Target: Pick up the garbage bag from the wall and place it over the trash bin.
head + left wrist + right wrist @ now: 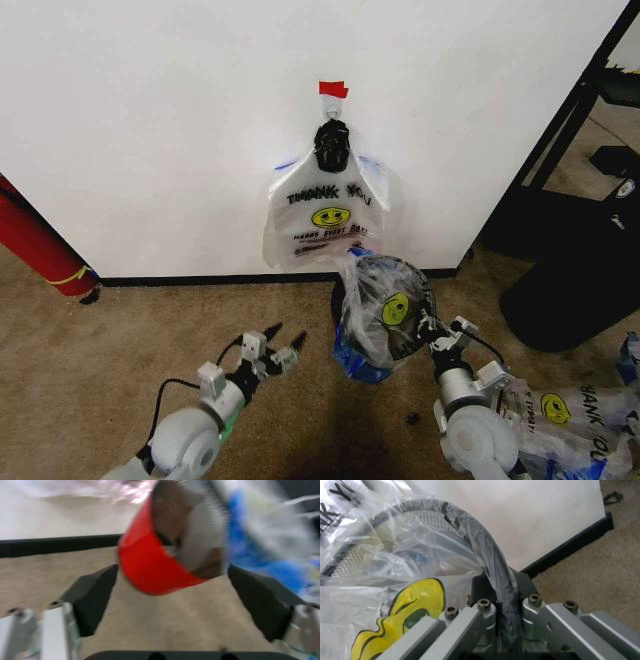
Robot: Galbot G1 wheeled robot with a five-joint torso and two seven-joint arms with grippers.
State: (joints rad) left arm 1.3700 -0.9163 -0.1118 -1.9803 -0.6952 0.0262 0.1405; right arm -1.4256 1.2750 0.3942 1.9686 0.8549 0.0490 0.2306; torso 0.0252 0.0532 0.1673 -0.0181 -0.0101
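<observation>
**Bag draped on tilted bin, right gripper on the rim**

A bag (385,305) with a yellow smiley lies over the bin (170,551), which the right gripper holds tilted off the carpet (120,340) in front of the wall (150,110). In the left wrist view the bin is tipped, red base toward the camera, mesh side above it, with blue and whitish plastic spilling past the far side.

Right gripper (437,335): at the bin's near rim, on the robot's right side of it. In the right wrist view the fingers (470,620) are closed tight on the bin's dark rim with the bag's plastic pinched over it; the rim arcs away from the jaws, mesh visible through the film, smiley print just beside the fingers.

Left gripper (272,352): low over the carpet, left of the bin and clear of it. Jaws stand wide apart, nothing between them; the red base sits just ahead of the fingertips, not touching.

Behind the bin, another bag (325,212) hangs flat against the wall from a black hook (332,140), "THANK YOU" print facing out, a red tape piece (333,89) just above the hook. Black baseboard (200,281) runs along the wall's foot.

More bags (570,415) lie on the carpet to the right of the right arm. A red cylinder (35,245) leans at the far left.
</observation>
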